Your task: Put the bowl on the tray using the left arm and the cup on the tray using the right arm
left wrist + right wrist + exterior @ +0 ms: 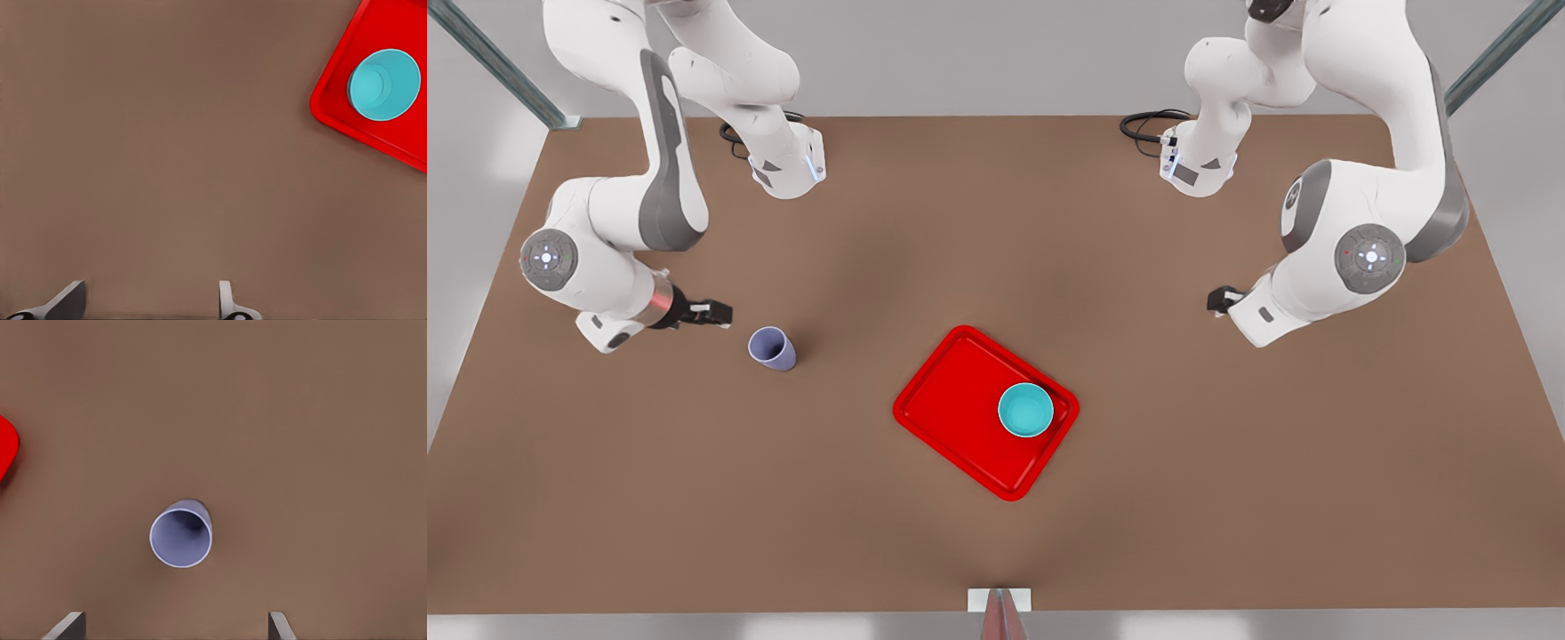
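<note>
**Bowl on the tray, cup alone on the surface**

On the front view's left, the right arm bends low over the brown surface, and its right pincer hovers just beside the cup, not touching it. In the right wrist view the two fingertips stand wide apart with nothing between them, and the cup sits ahead of them on the bare surface. The cup is a small, pale lavender-blue tapered vessel with no handle; it stands upright, mouth open upward, and looks empty.

Near the middle of the front view lies the tray, bright red, rectangular with rounded corners and a low raised rim, turned at an angle to the surface's edges. The bowl rests inside it, close to the corner toward the front view's right. It is a plain round teal bowl, wider and lower than the cup, upright and empty.

On the front view's right, the left arm waits well apart from the tray, its left pincer above bare surface. The left wrist view shows its fingertips spread wide and empty, with the bowl and tray farther off.
</note>
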Action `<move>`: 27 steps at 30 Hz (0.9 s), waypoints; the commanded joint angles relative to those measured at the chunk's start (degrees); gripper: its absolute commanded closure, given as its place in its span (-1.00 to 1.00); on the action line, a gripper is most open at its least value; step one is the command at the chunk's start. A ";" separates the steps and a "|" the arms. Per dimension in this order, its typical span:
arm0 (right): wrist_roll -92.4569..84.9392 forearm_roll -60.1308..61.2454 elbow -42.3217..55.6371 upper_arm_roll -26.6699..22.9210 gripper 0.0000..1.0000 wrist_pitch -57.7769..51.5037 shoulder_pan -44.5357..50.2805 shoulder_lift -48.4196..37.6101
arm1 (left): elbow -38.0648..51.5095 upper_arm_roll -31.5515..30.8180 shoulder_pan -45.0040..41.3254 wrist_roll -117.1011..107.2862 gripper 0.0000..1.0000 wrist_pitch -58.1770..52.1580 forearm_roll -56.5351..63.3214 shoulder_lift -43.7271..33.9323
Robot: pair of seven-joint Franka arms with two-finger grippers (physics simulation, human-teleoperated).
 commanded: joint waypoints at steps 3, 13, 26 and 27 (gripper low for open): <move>0.09 0.00 -2.40 -0.08 -1.00 5.86 -0.92 2.57 | 0.09 0.19 0.06 -0.44 -1.00 0.00 2.10 0.17; 0.44 4.04 -10.75 0.71 -1.00 12.99 2.77 5.73 | 0.09 0.02 0.06 -0.36 -1.00 -1.49 2.01 0.09; 0.18 3.52 -12.07 -0.60 -1.00 16.68 1.89 10.39 | 0.09 0.01 0.06 -0.36 -1.00 -1.85 2.01 0.00; 0.18 3.52 -12.51 -0.60 -1.00 16.85 1.80 10.48 | 0.09 0.01 0.06 -0.36 -1.00 -1.85 2.01 0.00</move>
